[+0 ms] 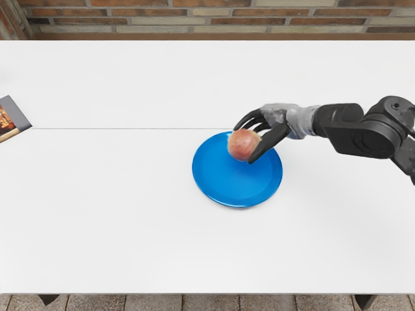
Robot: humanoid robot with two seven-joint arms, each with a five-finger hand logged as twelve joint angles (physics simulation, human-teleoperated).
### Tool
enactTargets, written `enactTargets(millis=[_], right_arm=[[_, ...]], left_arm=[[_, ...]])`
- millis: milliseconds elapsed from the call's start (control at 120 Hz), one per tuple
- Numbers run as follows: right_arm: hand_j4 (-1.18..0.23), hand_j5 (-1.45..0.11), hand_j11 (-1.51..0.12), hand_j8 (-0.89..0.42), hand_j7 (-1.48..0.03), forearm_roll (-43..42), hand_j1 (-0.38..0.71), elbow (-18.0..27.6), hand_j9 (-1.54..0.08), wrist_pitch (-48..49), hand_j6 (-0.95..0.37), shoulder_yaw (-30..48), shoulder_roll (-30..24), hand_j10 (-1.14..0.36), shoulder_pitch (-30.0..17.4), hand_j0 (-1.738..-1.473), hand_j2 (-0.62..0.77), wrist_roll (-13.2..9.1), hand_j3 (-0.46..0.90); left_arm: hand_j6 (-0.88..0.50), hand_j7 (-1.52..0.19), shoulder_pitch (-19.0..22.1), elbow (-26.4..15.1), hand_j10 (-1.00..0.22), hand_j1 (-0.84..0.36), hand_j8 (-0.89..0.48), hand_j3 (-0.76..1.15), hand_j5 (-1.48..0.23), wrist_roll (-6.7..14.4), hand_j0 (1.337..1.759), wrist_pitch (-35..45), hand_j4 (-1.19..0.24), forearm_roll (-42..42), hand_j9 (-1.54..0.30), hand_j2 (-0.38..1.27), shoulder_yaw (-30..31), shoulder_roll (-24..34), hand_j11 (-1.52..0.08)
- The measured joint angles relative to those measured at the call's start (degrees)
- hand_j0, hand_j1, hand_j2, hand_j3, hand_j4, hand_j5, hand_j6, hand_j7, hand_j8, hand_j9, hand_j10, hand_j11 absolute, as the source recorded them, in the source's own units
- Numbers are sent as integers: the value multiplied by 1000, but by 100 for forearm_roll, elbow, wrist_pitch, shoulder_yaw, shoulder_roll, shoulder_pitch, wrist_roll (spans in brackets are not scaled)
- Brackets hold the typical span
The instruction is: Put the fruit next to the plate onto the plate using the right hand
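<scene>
The right hand (264, 127), reaching in from the right edge, has its fingers curled around a reddish round fruit (242, 144). The fruit sits over the far part of the blue plate (233, 184) on the white desk (117, 214). A book (10, 120) lies at the desk's left edge, well apart.

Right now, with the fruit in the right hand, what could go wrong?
The fruit is over the far part of the blue plate, near its rim, not the middle; being round, it may roll off onto the table once released. The fingers of the right hand wrap it, so opening or pulling back could drag it along. Its height is unclear; a drop may bounce.
</scene>
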Motion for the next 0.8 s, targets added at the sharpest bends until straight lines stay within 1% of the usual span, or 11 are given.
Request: enactTargets(millis=[17,33,100,183,300,358,392,508,633,742,800], right_arm=[[-552,-756,-774,-349,-764,4,189,0,-776,12,-345,-11,30,-625,-10,-1657,309,0,0],[-534,-732,-748,-346,-739,3,179,1,-751,20,-344,-18,54,-611,-19,-1657,280,-1,0],[-392,-537,-548,-257,-542,-4,40,35,-550,38,-255,9,69,-448,-36,-1657,201,-2,0],[-270,-368,-376,-180,-371,54,-81,247,-377,284,-178,416,-111,-306,-42,-1657,132,-3,0],[-164,-222,-227,-113,-224,820,-184,387,-227,1199,-112,1032,-403,-184,-71,-1658,73,-3,0],[-129,-175,-178,-91,-177,1339,-218,408,-179,1598,-91,1209,-534,-145,-234,-1658,53,-3,0],[-114,-154,-157,-82,-155,1590,-233,416,-157,1765,-81,1405,-580,-127,-466,-1658,44,-3,0],[-77,-104,-105,-59,-104,2069,-268,415,-106,2062,-59,2669,-528,-85,-1650,-1658,23,-3,0],[-54,-73,-74,-44,-73,2276,-290,332,-74,2163,-44,3807,-483,-58,-2548,-1658,10,-3,0],[-42,-56,-56,-36,-56,2543,-302,153,-57,2191,-36,4869,-473,-44,-3469,-1658,4,-3,0],[-37,-50,-50,-32,-50,2620,-307,108,-50,2197,-32,5295,-470,-39,-3826,-1658,2,-3,0]], left_arm=[[-7,-9,-6,0,-7,341,-7,0,-9,0,1658,0,-7,0,-9,2,0,0,-9],[-7,-9,-8,0,-7,341,-7,0,-9,0,1658,0,-7,0,-9,2,0,0,-9],[-7,-9,-2,0,-7,341,-7,0,-9,0,1658,0,-7,0,-9,1,0,0,-9],[-7,-9,-2,0,-7,341,-7,0,-9,0,1658,0,-7,-1,-9,1,1,0,-9],[-7,-9,-6,0,-7,341,-7,0,-9,0,1658,0,-7,-1,-9,1,1,0,-9],[-7,-9,-5,0,-7,341,-7,0,-9,0,1658,0,-7,-1,-9,1,1,0,-9],[-7,-9,-5,0,-7,341,-7,0,-9,0,1658,0,-7,-1,-9,1,1,0,-9],[-7,-9,-4,0,-7,341,-7,0,-9,0,1658,0,-7,-1,-9,1,1,0,-9],[-7,-9,0,0,-7,341,-7,0,-9,0,1658,0,-7,-1,-9,1,2,0,-9],[-7,-9,-21,0,-7,341,-7,0,-9,0,1658,0,-7,0,-9,1,2,0,-9],[-7,-9,-17,0,-7,341,-7,0,-9,0,1658,0,-7,0,-9,1,1,0,-9]])
